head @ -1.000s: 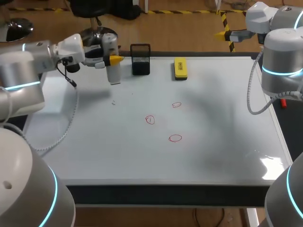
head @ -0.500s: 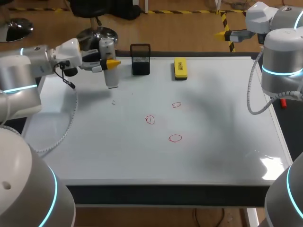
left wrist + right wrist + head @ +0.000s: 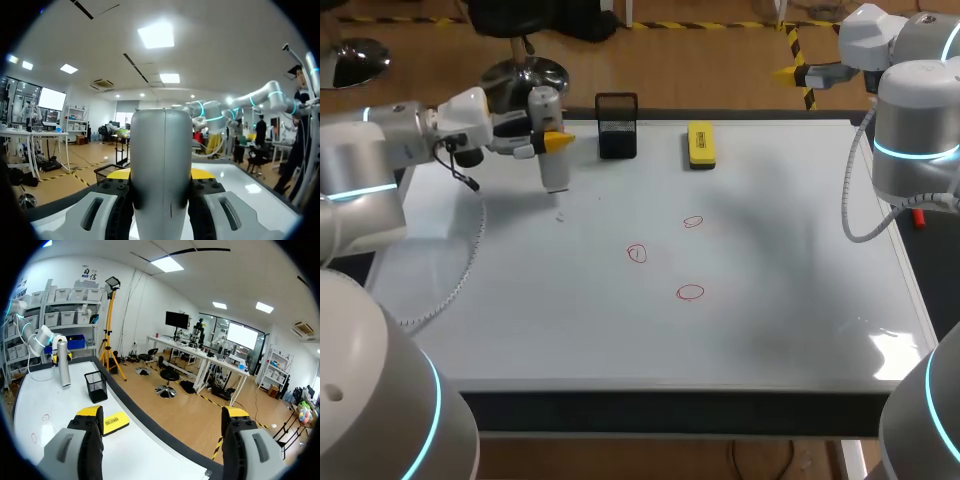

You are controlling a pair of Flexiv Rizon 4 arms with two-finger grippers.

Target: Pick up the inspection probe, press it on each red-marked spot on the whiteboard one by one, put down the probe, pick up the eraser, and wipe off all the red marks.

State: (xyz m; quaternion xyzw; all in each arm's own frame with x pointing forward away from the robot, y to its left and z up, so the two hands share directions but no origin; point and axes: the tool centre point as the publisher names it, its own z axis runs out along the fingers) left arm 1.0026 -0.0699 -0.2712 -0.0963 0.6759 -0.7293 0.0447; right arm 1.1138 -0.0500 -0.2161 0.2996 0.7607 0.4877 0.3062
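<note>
Shifting leftward and straightening, the probe (image 3: pixel 553 172) is standing upright over the whiteboard's (image 3: pixel 770 300) far-left part, clamped between the left gripper's (image 3: pixel 548 141) fingers. The eraser (image 3: pixel 701 145) is lying further right, and the right gripper's (image 3: pixel 162 427) fingers are spread wide, holding nothing.

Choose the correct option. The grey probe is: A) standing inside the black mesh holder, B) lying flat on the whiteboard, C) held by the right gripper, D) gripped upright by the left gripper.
D: the left gripper has both fingers clamped on the probe, which stands upright over the whiteboard; the right gripper is open and empty.
</note>
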